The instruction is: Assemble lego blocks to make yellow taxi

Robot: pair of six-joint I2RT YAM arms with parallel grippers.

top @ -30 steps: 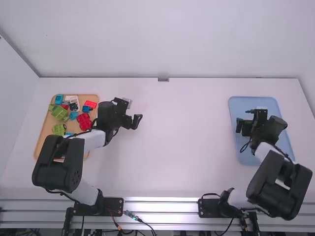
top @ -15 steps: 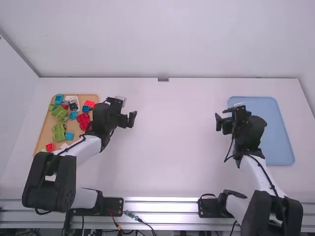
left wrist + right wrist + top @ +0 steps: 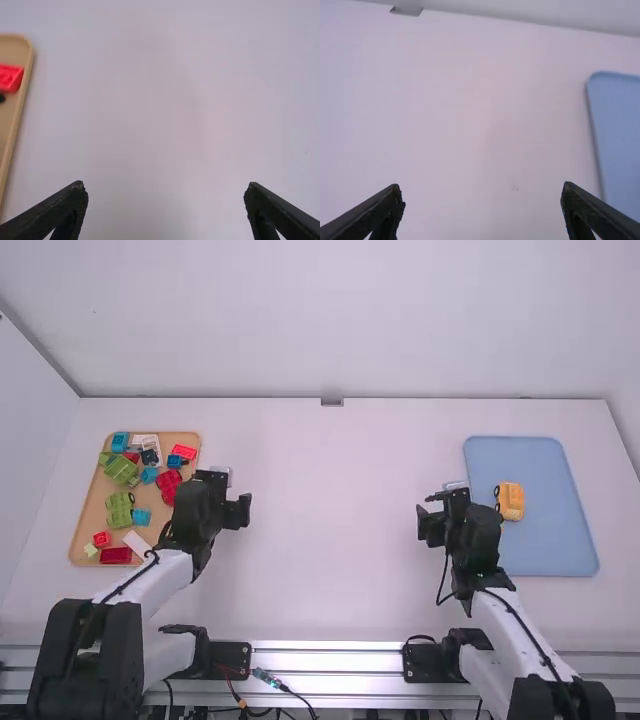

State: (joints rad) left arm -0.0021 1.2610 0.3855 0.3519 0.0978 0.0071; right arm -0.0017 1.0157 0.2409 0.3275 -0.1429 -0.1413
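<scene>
High view, grippers: the left gripper (image 3: 165,192) and the right gripper (image 3: 482,192) are set wide, with nothing held; both are placed over the table (image 3: 340,540), apart from the trays' blocks.
Loose blocks: red (image 3: 116,555), blue (image 3: 141,517) and green (image 3: 121,468) pieces are laid in the wooden tray (image 3: 91,515); none is judged to be needed for the taxi.
Taxi: a yellow-orange body with dark wheels (image 3: 511,501) is placed in the blue tray (image 3: 545,465), near its left side.
Done: body and wheels are judged to be joined, and assembly is judged complete or nearly so.
Left: no further yellow part is seen; at most, a check of the fit is judged to be called for.
Hidden, near: part of the wooden tray's right edge is covered by the left arm (image 3: 165,570). The blue tray's near left corner is masked by the right arm (image 3: 500,620).
Unclear, farther: the taxi's block joints and any roof sign cannot be made out. The dark piece on the white piece (image 3: 149,455) cannot be identified.
Cut off: a red block is cropped by the left wrist view's edge, the blue tray by the right wrist view's.
</scene>
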